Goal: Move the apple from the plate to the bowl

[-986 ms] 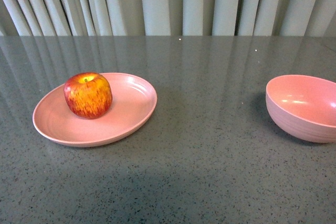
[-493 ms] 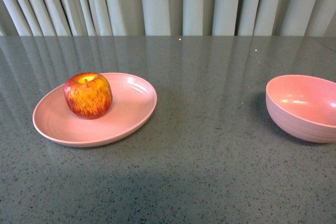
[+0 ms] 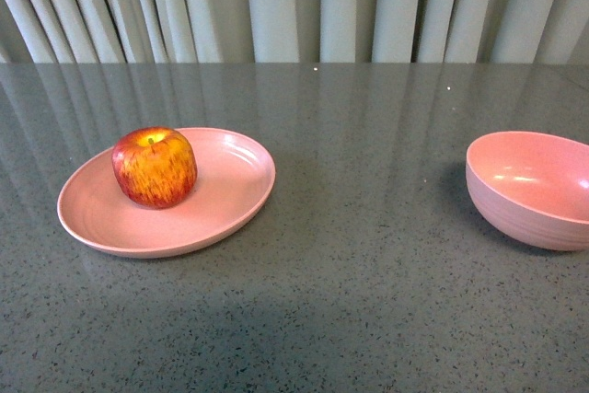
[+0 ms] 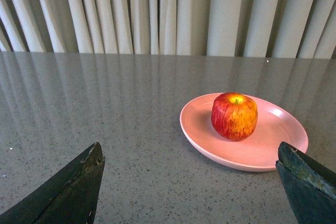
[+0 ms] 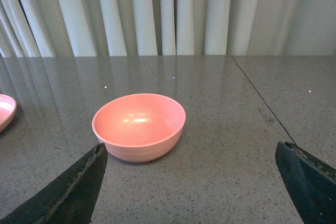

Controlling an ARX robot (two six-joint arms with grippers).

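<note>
A red apple (image 3: pixel 155 167) with yellow-orange streaks sits upright on the wide pink plate (image 3: pixel 230 195) at the left of the grey table. The deep pink bowl (image 3: pixel 534 189) stands at the right, holding nothing. Neither arm shows in the front view. In the left wrist view, my left gripper (image 4: pixel 191 153) is open, short of the plate (image 4: pixel 273 148) and the apple (image 4: pixel 234 116), with bare table between its dark fingers (image 4: pixel 79 182). In the right wrist view, my right gripper (image 5: pixel 191 150) is open, with the bowl (image 5: pixel 139 126) beyond it and nearer one finger.
The grey speckled table (image 3: pixel 368 273) runs back to a pale pleated curtain (image 3: pixel 294 6). A thin seam (image 5: pixel 262 98) crosses the tabletop beyond the bowl. A wide stretch of table separates plate and bowl.
</note>
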